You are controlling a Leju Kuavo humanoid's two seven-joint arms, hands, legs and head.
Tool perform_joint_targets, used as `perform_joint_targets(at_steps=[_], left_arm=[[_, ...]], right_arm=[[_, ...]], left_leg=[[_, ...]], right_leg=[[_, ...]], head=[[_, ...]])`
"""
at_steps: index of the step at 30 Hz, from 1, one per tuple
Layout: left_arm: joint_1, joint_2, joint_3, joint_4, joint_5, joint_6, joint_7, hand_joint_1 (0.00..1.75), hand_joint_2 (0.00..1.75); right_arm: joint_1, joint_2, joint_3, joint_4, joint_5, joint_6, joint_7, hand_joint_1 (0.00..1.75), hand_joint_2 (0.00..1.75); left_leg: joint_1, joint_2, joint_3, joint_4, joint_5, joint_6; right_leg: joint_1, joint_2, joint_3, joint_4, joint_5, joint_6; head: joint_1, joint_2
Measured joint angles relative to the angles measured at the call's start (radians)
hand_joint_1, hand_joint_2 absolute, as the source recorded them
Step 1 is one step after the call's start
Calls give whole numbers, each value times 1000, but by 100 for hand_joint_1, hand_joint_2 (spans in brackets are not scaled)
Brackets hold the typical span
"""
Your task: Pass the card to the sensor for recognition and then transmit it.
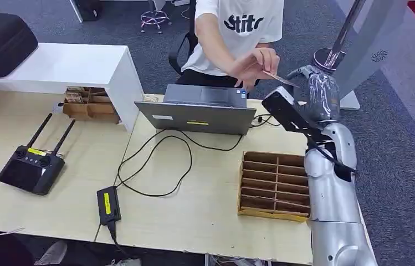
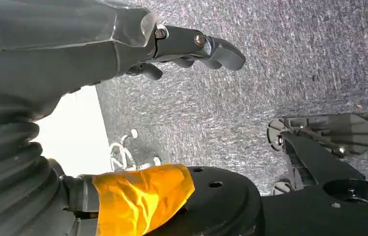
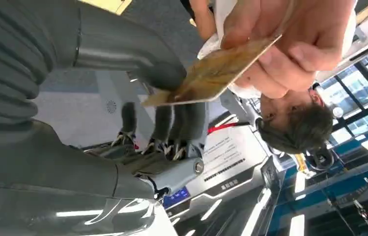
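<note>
Two hands meet on the card (image 3: 211, 73) at the far right of the surface (image 1: 205, 205): the right robot hand (image 1: 311, 83), raised beyond the laptop (image 1: 199, 113), and the person's hand (image 1: 255, 64) reaching across from the far side. In the right wrist view the card is seen pinched in the person's fingers at one end, while its other end lies against the thick grey thumb (image 3: 137, 59) of the right robot hand, with the darker fingers (image 3: 182, 123) behind it. Whether that end is gripped or merely touched cannot be told from these views.

The left robot hand (image 2: 186, 46) is seen in its own wrist view hanging over the grey carpet (image 2: 280, 73), fingers curled loosely and apart, with nothing held.

As a judgement, the task is taken to be at its last step, the passing of the card to the person. No sensor can be picked out with confidence (a dark block beside the wrist in the head view may be the wrist camera), so whether recognition has been done cannot be confirmed. What is left appears to be the release of the card once it is held firmly by the person. A wooden divided tray (image 1: 274, 185), a remote controller (image 1: 30, 166) and a power adapter (image 1: 108, 204) also lie on the surface.
</note>
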Motion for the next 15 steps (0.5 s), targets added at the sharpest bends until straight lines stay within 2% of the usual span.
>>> perform_joint_targets(at_steps=[15], left_arm=[[0,-1,0,0,4,0,0,0,175]], right_arm=[[5,0,0,1,-13,-1,-2,175,175]], left_leg=[[0,0,0,0,0,0]], right_leg=[[0,0,0,0,0,0]], head=[[0,0]])
